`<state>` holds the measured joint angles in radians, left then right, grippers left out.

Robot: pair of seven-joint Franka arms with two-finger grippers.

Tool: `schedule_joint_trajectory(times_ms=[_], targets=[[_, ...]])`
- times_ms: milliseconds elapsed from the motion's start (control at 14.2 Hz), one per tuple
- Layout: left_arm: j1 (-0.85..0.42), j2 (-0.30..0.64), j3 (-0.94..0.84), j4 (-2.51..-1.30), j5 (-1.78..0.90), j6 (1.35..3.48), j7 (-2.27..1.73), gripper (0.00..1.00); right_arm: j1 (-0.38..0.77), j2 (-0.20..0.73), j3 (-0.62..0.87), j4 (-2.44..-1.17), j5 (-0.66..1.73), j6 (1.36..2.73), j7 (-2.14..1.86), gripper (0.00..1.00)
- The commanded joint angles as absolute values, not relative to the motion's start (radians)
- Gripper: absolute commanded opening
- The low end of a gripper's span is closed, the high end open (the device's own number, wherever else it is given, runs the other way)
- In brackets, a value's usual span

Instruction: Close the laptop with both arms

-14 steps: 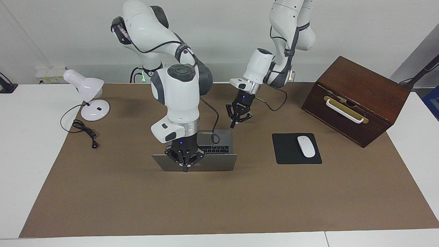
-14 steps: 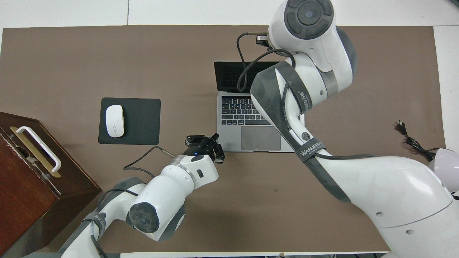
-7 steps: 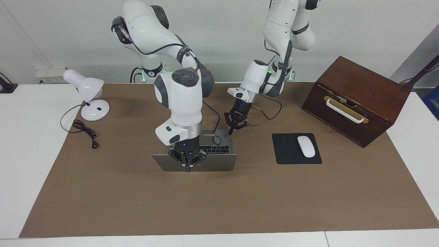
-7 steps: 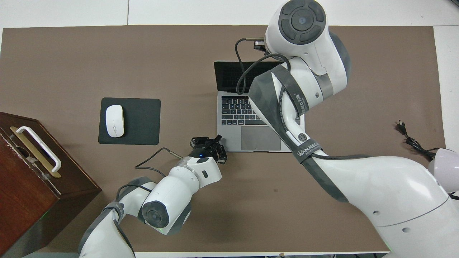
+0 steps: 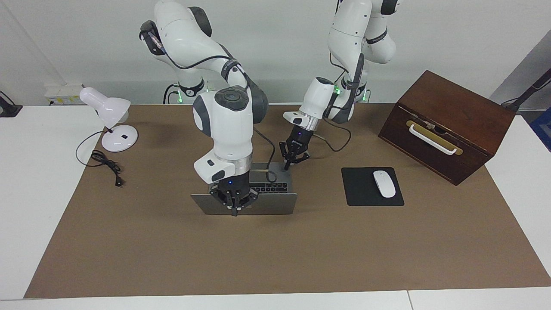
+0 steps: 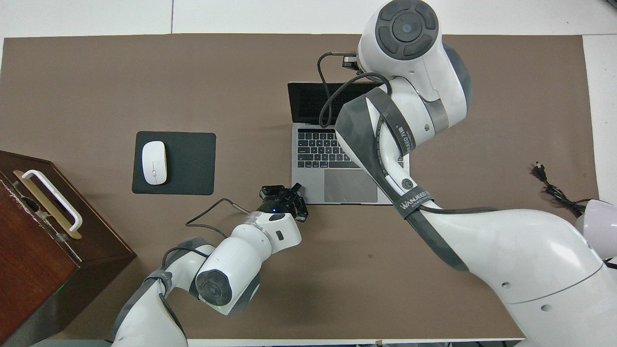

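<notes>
1 laptop (image 5: 267, 206) – 1 mouse (image 5: 384, 184) – 1 mousepad (image 5: 357, 189) – 1 lamp (image 5: 109, 118) – 1 wooden box (image 5: 447, 125), probably

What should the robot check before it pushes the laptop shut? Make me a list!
1. Laptop lid up and ready to push: ok, it stands open.
2. Right gripper at the lid's top edge: ok; whether it touches, cannot tell.
3. Left gripper at the base corner nearest the robots, toward the left arm's end: ok; touching, cannot tell.
4. Both grippers shut for pushing: ok.
5. Nothing lying on the keys: cannot tell, the right arm hides part of them.
6. Mouse on its mousepad, apart from the laptop: ok.
</notes>
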<state>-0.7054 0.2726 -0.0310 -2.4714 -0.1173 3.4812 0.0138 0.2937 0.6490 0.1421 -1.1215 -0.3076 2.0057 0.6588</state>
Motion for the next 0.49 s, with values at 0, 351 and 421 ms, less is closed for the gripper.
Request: schedule_joint_trajectory(times_ms=[0, 351, 421], targets=[[-0.730, 0.301, -0.012, -2.459, -0.124, 3.504, 0.048, 0.00, 0.281, 0.614, 0.149, -1.169, -0.308, 2.008, 0.669, 0.00], [-0.729, 0.308, -0.012, -2.467, -0.124, 3.504, 0.092, 0.00, 0.273, 0.601, 0.147, -1.174, -0.082, 1.916, 0.681, 0.00], [-0.726, 0.308, -0.012, -2.468, -0.124, 3.504, 0.113, 0.00, 0.267, 0.594, 0.146, -1.178, -0.027, 1.889, 0.684, 0.00]])
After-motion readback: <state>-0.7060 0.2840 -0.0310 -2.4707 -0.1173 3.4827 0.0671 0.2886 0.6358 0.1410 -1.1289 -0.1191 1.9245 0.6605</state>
